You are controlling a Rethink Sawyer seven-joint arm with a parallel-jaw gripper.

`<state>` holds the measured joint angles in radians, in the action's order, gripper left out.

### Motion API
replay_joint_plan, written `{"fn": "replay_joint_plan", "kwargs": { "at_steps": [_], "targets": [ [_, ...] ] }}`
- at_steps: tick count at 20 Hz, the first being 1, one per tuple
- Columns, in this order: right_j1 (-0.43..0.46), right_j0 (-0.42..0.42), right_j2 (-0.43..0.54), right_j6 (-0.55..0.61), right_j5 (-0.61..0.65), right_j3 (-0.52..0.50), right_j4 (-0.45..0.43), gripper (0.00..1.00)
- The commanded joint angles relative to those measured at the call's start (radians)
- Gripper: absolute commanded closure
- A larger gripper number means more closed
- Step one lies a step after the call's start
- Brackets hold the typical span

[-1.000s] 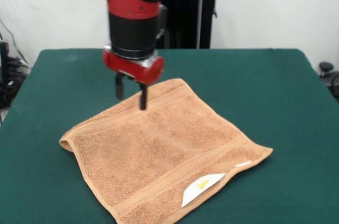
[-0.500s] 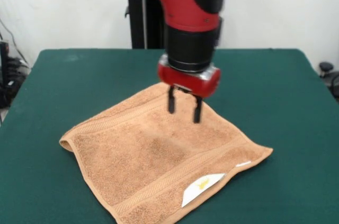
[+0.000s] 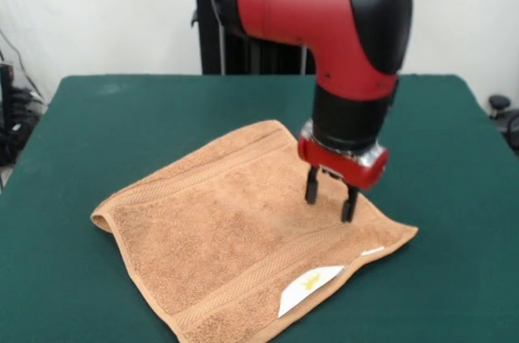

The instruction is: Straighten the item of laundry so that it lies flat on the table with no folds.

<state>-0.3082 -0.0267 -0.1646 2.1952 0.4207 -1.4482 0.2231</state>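
Green felt covers the counter [image 3: 97,116], a broad rectangular surface that fills most of the front view and reaches well beyond everything lying on it. Against a pale wall behind it, the red and black arm [image 3: 324,10] comes down from the top of the picture, bends at a black elbow cap and ends in a black cylindrical wrist over the right half of the cloth. On the counter lies the towel [image 3: 219,229], an orange-tan terry square turned like a diamond, with one corner pointing toward the far side and its right corner jutting out to the right. It lies mostly spread out, with woven border bands running along two opposite sides, though its left corner is rolled under into a small rounded lip and the near edge runs out of the bottom of the picture. Below the wrist, a red plate carries the tool [image 3: 328,198], whose two short dark fingers [image 3: 311,187] stand apart with a clear gap between them, holding nothing, tips down at or just above the towel near its right corner. Smallest, a white care tag [image 3: 310,287] with a yellow mark pokes out from the near right hem.
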Motion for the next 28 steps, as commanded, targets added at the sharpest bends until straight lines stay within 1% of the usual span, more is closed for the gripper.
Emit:
{"fn": "replay_joint_plan", "kwargs": {
  "at_steps": [1,3,6,7,10,11,14,17,20,23,24,28],
  "targets": [
    [0.165,-0.075,-0.046,0.319,-0.054,0.071,0.100,0.00],
    [0.184,-0.083,-0.053,0.314,-0.076,0.076,0.105,0.00],
    [0.201,-0.070,-0.043,0.294,-0.095,0.070,0.107,0.00],
    [0.210,-0.075,-0.061,0.289,-0.072,0.080,0.101,0.00],
    [0.219,-0.077,-0.081,0.264,-0.059,0.087,0.087,0.00],
    [0.217,-0.075,-0.079,0.241,-0.059,0.084,0.071,0.00],
    [0.212,-0.104,-0.108,0.223,-0.056,0.081,0.044,0.00],
    [0.181,-0.109,-0.072,0.180,-0.072,0.052,0.023,0.00],
    [0.191,-0.128,-0.074,0.172,-0.070,0.060,0.016,0.00],
    [0.211,-0.148,-0.106,0.166,-0.055,0.070,0.001,0.00],
    [0.209,-0.145,-0.100,0.163,-0.061,0.060,0.006,1.00],
    [0.188,-0.113,-0.060,0.111,-0.082,0.027,-0.021,1.00]
  ]
}}
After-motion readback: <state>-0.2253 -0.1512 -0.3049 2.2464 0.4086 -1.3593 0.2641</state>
